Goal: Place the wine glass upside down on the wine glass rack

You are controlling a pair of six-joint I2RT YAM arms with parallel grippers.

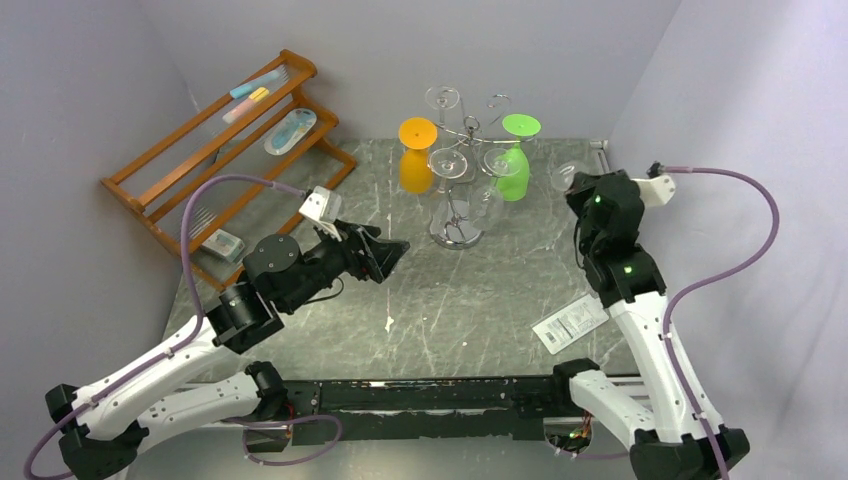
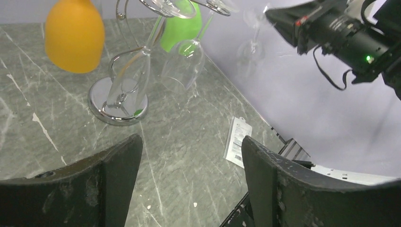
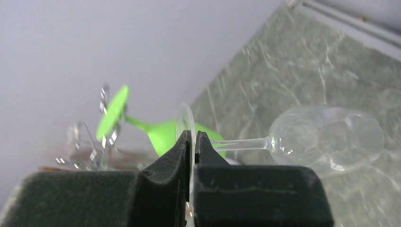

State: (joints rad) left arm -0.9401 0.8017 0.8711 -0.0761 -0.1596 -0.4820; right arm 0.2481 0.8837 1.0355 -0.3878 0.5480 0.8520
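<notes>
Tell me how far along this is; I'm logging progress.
Done: the right tool is shut on the foot of the clear wine glass. In hand: the glass is held beside the wine glass rack, not yet on it. Left: hang it upside down on a rack arm. The left tool is open and holds nothing.

Clear wine glass [image 3: 326,137], foot rim pinched in the right gripper [image 3: 193,140], near the far right corner, silver wire wine glass rack [image 1: 452,238] upright on its chrome base, mid far edge
</notes>
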